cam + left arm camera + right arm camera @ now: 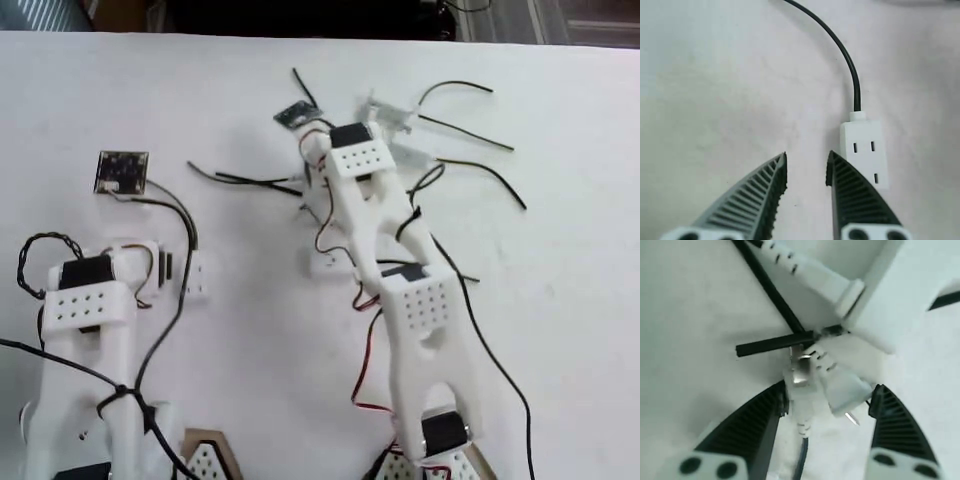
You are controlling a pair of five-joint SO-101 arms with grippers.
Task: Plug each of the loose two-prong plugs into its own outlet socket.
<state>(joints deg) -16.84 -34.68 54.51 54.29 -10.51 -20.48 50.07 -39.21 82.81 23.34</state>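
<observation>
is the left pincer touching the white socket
Cannot tell. In the left wrist view one finger of the left pincer overlaps the white socket; it may hang above it.

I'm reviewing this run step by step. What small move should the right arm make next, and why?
Probably close the right gripper on the white plug: the open jaws straddle it, its metal prongs are bare, and nothing is gripped yet.
</observation>
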